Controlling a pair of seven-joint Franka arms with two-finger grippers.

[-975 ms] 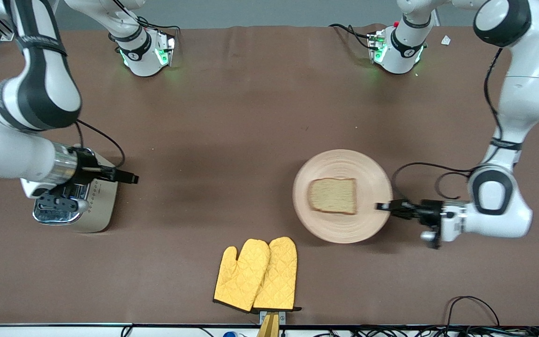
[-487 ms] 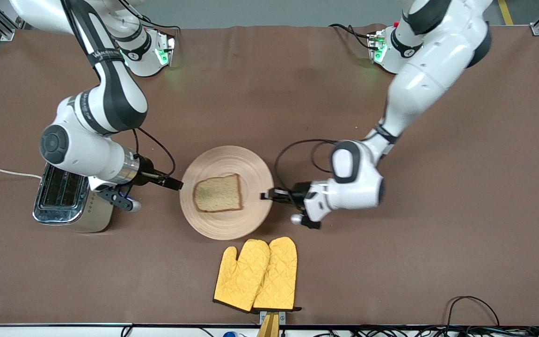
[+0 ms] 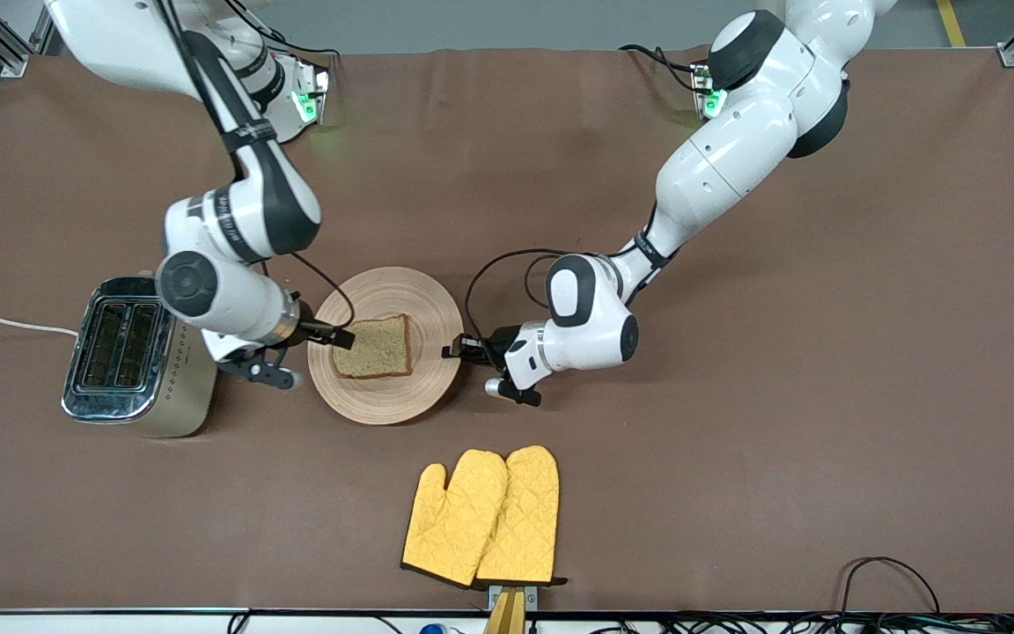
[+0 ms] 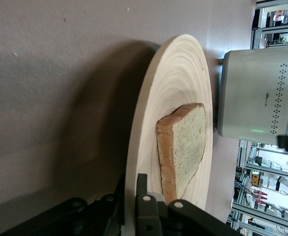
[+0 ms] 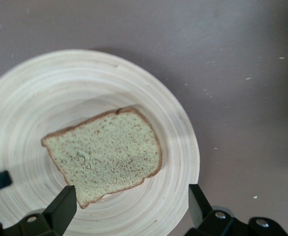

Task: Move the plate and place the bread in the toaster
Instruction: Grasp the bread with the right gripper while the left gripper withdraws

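On the bench beside the toaster (image 3: 133, 357):
Plate (image 3: 423, 387): clamped at rim by left hand (image 3: 452, 350).
Bread (image 3: 373, 347): flat on plate.
Right hand (image 3: 344, 337): spread wide, hovering well above the slice's toaster-side edge; nearer arm.

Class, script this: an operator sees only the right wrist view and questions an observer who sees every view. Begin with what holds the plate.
Operator: My open right gripper is over the bread. What holds the plate?
Observer: The left gripper is shut on its rim, toward the left arm's end.
Operator: Where is the toaster?
Observer: It stands beside the plate, toward the right arm's end.
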